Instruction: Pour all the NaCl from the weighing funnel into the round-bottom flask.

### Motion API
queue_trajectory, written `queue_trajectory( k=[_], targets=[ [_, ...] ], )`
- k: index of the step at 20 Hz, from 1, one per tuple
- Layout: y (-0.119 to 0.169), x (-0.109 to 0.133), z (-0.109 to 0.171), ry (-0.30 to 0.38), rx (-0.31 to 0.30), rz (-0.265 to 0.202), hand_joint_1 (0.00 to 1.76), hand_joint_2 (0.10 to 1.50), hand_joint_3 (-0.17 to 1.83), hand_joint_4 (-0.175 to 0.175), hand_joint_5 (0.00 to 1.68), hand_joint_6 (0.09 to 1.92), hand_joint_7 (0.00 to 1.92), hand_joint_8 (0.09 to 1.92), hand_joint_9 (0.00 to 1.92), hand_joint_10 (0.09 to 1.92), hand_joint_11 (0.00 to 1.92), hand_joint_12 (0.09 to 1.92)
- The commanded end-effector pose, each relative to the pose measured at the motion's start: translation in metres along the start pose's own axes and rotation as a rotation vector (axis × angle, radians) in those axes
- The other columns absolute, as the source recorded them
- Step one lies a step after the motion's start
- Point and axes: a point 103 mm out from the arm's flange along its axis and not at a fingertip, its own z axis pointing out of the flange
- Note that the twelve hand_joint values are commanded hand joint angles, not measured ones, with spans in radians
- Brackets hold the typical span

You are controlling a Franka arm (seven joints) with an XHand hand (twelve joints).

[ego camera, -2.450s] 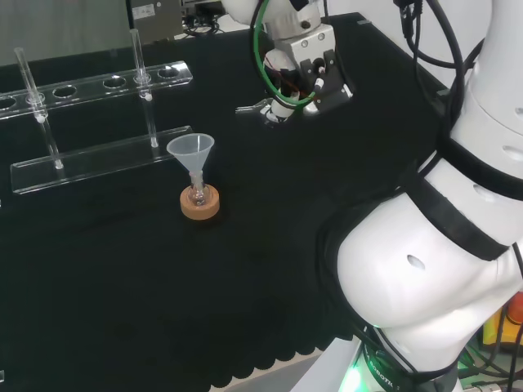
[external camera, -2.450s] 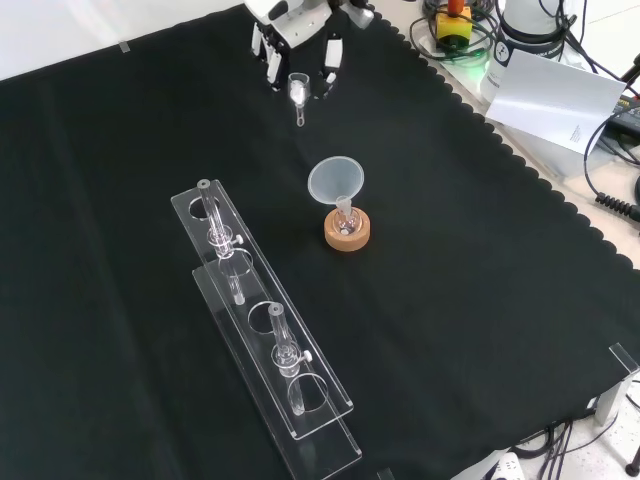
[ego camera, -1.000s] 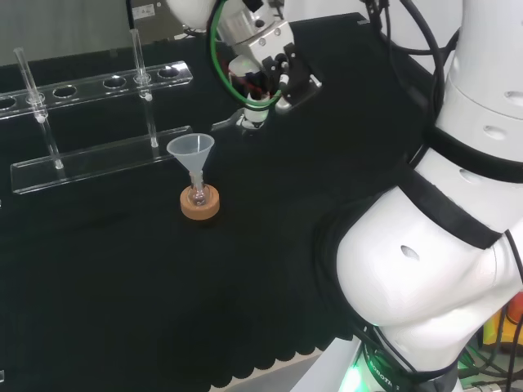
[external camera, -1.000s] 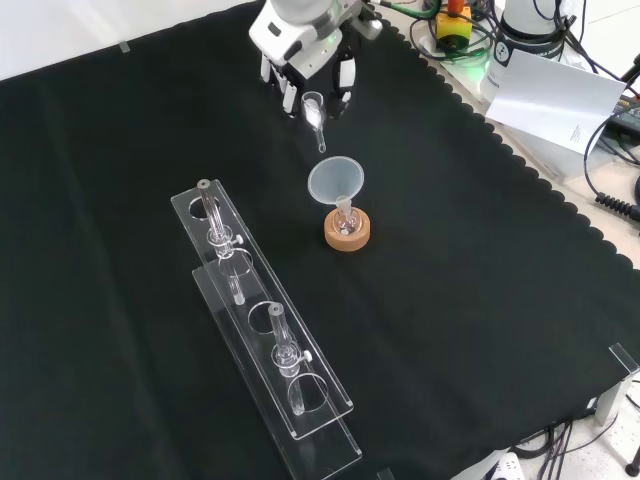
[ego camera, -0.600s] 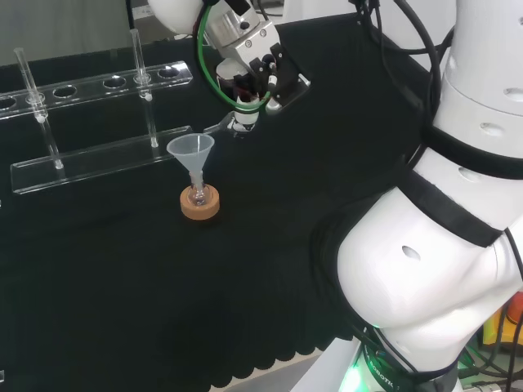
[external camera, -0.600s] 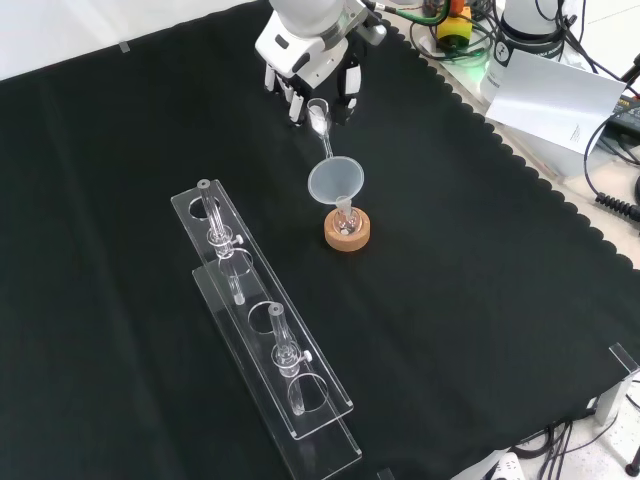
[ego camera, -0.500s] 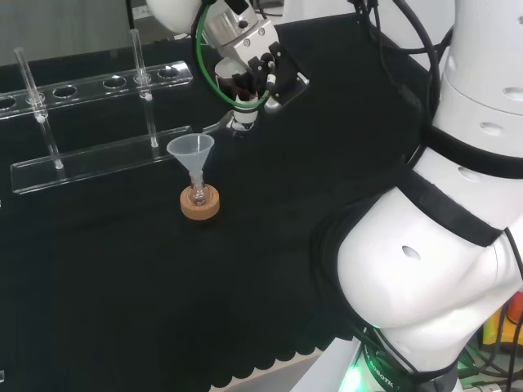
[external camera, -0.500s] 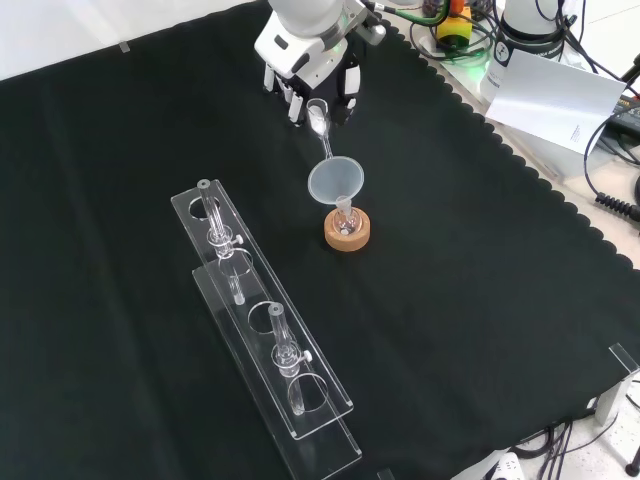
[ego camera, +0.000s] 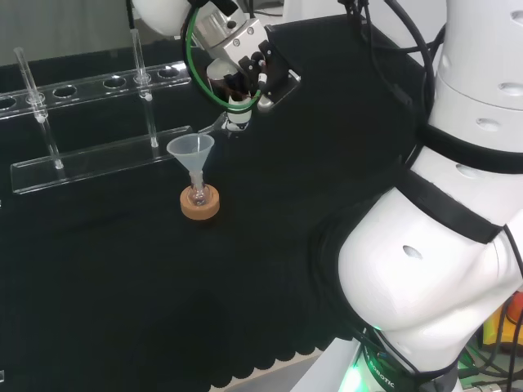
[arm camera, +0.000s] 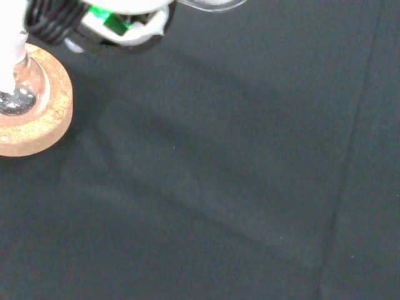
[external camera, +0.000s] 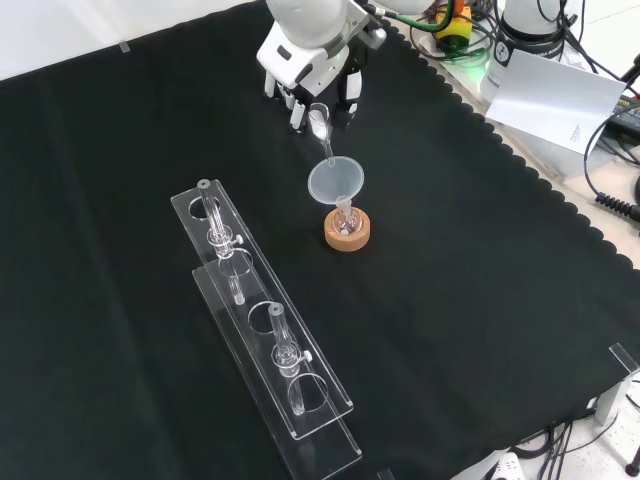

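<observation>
cloth [external camera: 480, 300]: black, matt, woven | stand [arm camera: 37, 125]: cork, rough | flask [arm camera: 19, 94]: clear glossy glass | rack [external camera: 270, 340]: clear glossy plastic

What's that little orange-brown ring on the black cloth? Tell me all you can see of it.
The cork ring is a stand: a low, round, tan ring with a grainy surface, lying flat on the black cloth. A small clear flask sits in its middle, and a pale funnel stands upright in the flask's neck. In the front view it lies right of the clear rack, below the hand. Nothing else touches it.
</observation>
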Motion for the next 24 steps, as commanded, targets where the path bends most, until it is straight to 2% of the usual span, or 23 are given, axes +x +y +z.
queue_trajectory(
  k=[1, 10, 24],
  targets=[
    [0.0, 0.003, -0.004, -0.042, 0.007, -0.002, 1.12, 0.7, 0.58, 0.175, 1.27, 0.65, 1.37, 0.31, 1.48, 0.09, 1.03, 0.91],
    [0.0, 0.009, -0.01, -0.124, 0.014, -0.001, 1.12, 0.7, 0.58, 0.175, 1.27, 0.64, 1.38, 0.31, 1.48, 0.09, 1.03, 0.91],
    [0.0, 0.01, -0.021, -0.213, 0.025, 0.009, 1.12, 0.7, 0.59, 0.175, 1.27, 0.64, 1.38, 0.3, 1.48, 0.09, 1.03, 0.91]
  ],
)
